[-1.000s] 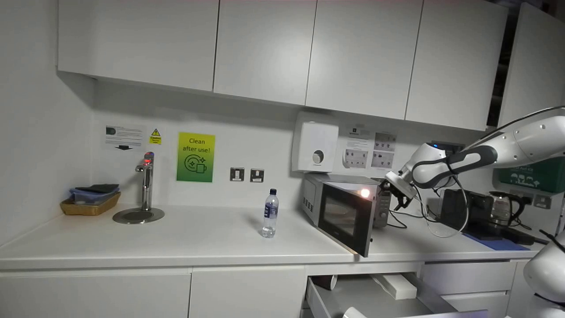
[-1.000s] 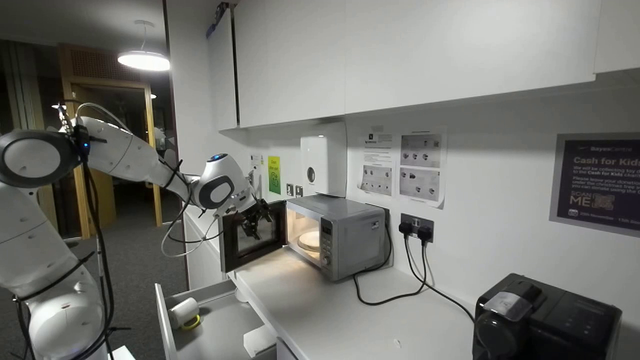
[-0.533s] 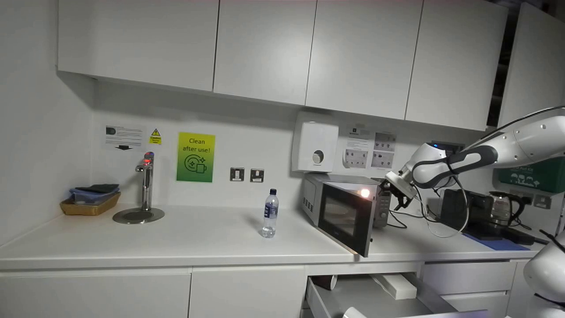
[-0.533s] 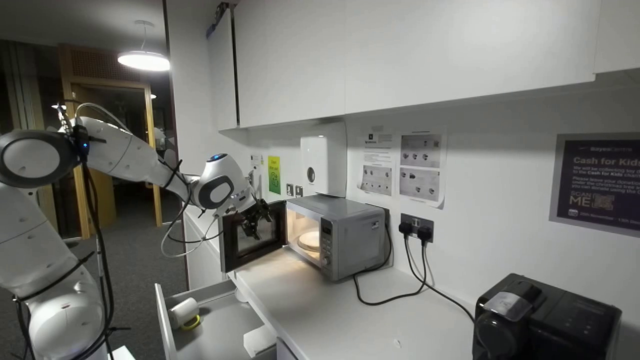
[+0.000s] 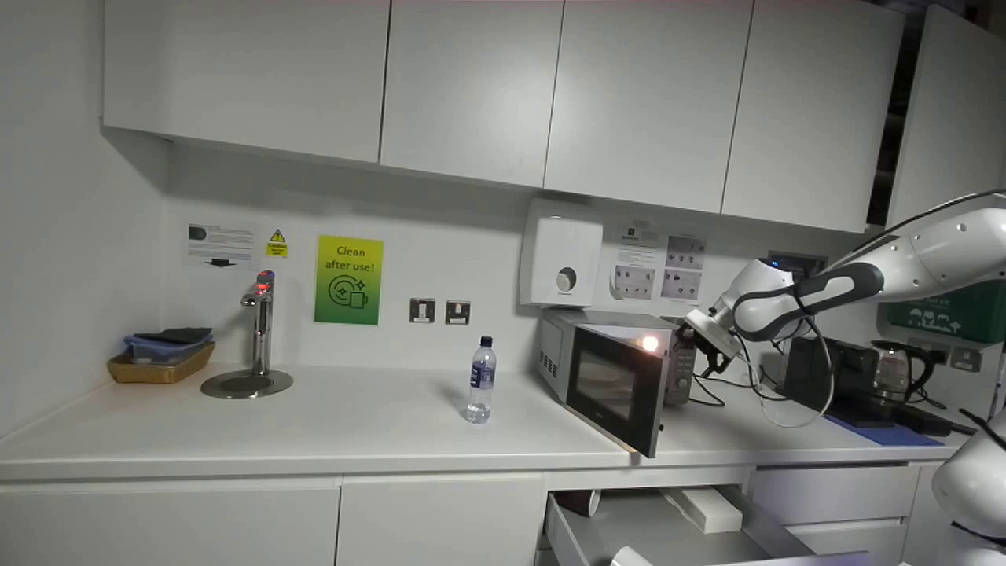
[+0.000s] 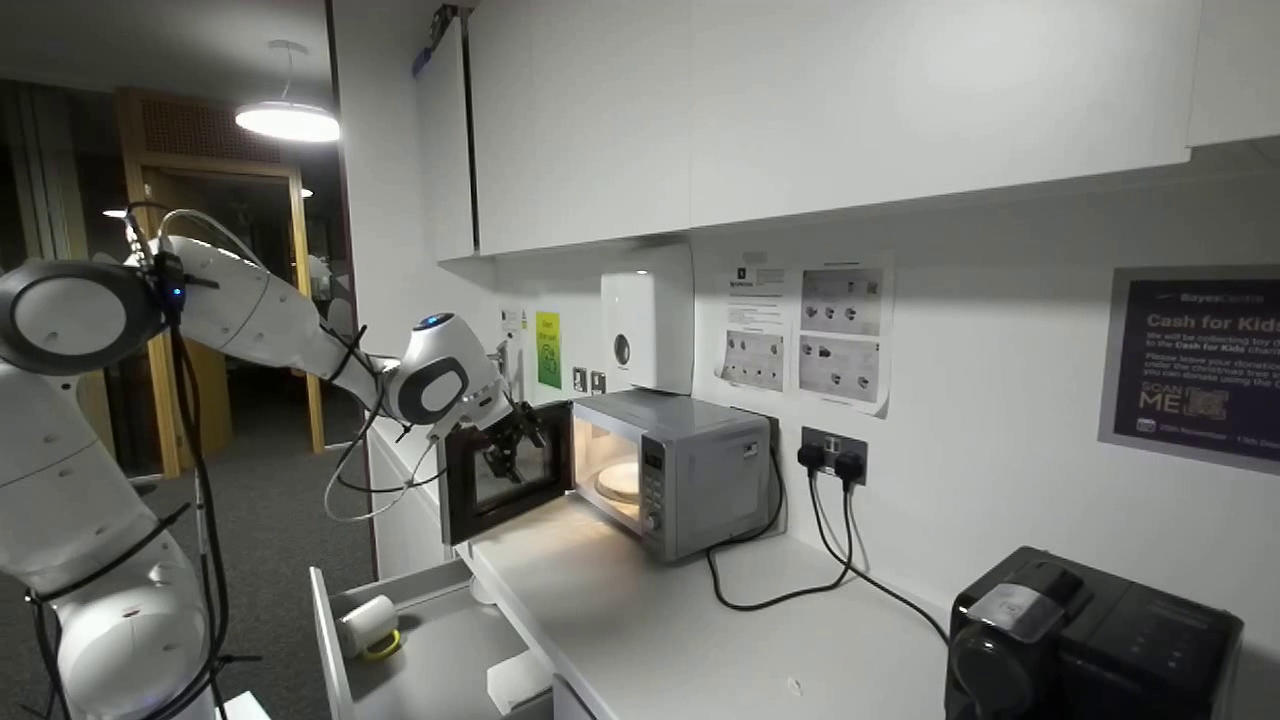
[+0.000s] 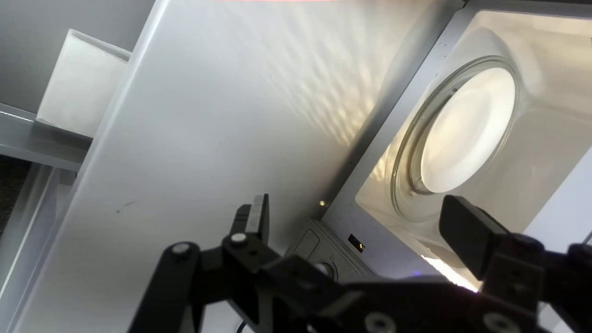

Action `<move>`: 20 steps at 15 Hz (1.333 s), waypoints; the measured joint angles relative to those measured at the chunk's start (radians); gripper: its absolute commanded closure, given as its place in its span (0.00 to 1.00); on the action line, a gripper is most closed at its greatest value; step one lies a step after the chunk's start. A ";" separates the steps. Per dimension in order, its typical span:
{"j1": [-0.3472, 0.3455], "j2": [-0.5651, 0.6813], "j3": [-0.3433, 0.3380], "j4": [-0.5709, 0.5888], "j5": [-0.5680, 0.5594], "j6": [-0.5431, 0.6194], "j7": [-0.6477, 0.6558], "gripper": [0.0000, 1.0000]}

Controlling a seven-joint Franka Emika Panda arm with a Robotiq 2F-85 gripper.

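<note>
My gripper [image 7: 355, 202] is open with nothing between its fingers, its black pads [image 7: 467, 231] wide apart in the wrist view. It hangs in front of a grey microwave [image 6: 705, 480] whose door [image 6: 462, 490] is swung open. In an exterior view the gripper overlaps that door; contact cannot be told. Inside the lit cavity a white plate [image 7: 469, 132] lies on the glass turntable [image 7: 397, 185]. The microwave's control panel [image 7: 307, 247] shows behind the gripper. In an exterior view the open door [image 5: 621, 385] hides the cavity, and the gripper [image 5: 707, 355] is beyond it.
Below the counter [image 6: 620, 600] a drawer [image 6: 440, 650] stands open, holding a white mug [image 6: 368, 622] and a white box [image 6: 518, 680]. A bottle [image 5: 481, 385] stands left of the microwave. Power cables [image 6: 730, 600] trail behind it toward a coffee machine [image 6: 1080, 640].
Over the last half second the hand has dipped slightly, and its loose cable hangs a little lower. The gripper stays open; microwave, plate and drawer have not moved.
</note>
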 measured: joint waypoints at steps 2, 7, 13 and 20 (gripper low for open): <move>-0.001 0.010 0.003 -0.015 -0.009 0.039 0.005 0.00; -0.027 0.058 0.026 -0.022 -0.047 0.126 0.066 0.00; -0.067 0.109 0.037 -0.002 -0.093 0.163 0.117 0.00; -0.053 0.185 0.014 0.066 -0.063 0.166 0.008 0.00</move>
